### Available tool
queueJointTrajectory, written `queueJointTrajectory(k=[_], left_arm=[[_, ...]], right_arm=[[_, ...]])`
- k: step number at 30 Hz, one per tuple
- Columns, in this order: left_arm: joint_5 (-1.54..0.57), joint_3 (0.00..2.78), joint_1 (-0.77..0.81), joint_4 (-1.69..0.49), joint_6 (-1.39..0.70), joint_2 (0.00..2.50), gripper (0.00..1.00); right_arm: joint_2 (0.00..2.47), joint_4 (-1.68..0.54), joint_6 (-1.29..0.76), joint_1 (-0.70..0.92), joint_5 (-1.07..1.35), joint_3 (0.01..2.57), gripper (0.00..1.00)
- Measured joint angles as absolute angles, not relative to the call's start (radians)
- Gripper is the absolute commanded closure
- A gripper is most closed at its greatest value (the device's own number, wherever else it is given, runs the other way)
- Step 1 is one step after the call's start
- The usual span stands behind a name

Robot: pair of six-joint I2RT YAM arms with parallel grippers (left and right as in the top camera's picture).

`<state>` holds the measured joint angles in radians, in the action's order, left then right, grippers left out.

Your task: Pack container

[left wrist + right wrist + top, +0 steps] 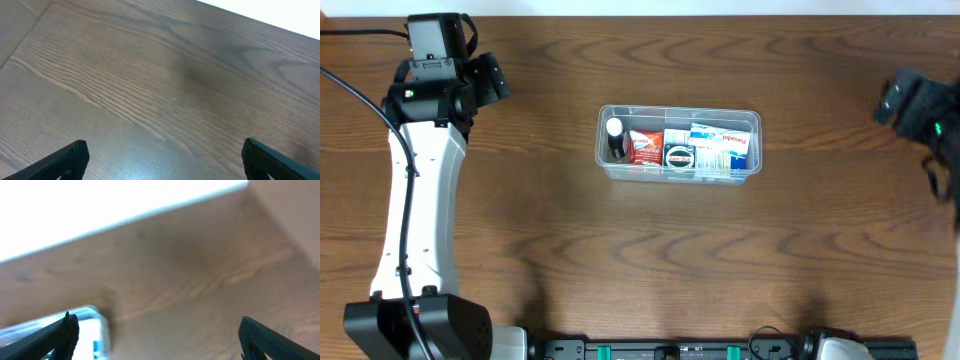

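While the clear rectangular plastic container sits at the centre of the brown wooden table, small printed packets inside, we check their seating first; left gripper at ten o'clock and right gripper at three o'clock stand spread, empty.

Overhead: even bright light, soft shadows on bench front; right arm blurred. Left wrist: sharp, one faint dark patch. Right wrist: whole pic blurry, top blown out white.
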<state>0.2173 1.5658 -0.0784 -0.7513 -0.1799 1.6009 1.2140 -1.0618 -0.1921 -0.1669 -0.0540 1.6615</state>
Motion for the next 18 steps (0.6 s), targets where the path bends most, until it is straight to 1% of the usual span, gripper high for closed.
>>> queueJointTrajectory(k=[8, 13, 18], left_arm=[[0.217, 1.566, -0.078, -0.751, -0.180, 1.601, 0.02], [0.217, 1.566, -0.078, -0.751, -0.180, 1.601, 0.02], [0.217, 1.566, -0.078, -0.751, -0.179, 1.601, 0.02]], right_arm=[[0.823, -1.068, -0.170, 0.042, -0.068, 1.667, 0.01], [0.572, -1.179, -0.162, 0.110, -0.083, 1.673, 0.01], [0.367, -1.336, -0.167, 0.131, -0.088, 1.674, 0.01]])
